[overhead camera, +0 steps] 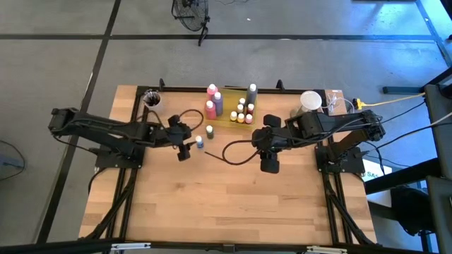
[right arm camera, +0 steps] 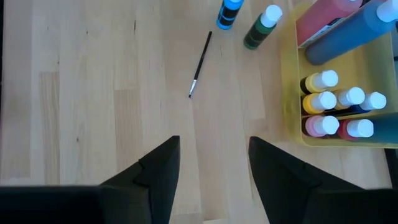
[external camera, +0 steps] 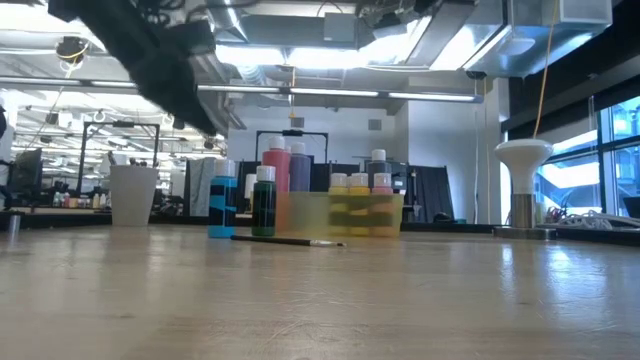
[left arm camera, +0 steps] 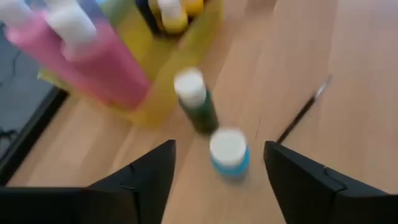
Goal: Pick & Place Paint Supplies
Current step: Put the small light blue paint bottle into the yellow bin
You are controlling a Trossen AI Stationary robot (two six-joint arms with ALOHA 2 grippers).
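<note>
A small blue bottle and a small green bottle, both white-capped, stand upright on the table near the translucent yellow tray. My left gripper hovers open just short of the blue bottle, touching nothing. A thin dark brush lies flat on the wood. Tall pink bottles, a purple one, a grey one and several small bottles stand in the tray. My right gripper is open over bare wood.
A black cable loops in the air at my right arm's wrist. One pale cup stands at the far right, and a cup holding dark things at the far left. Bare wood fills the table's near half.
</note>
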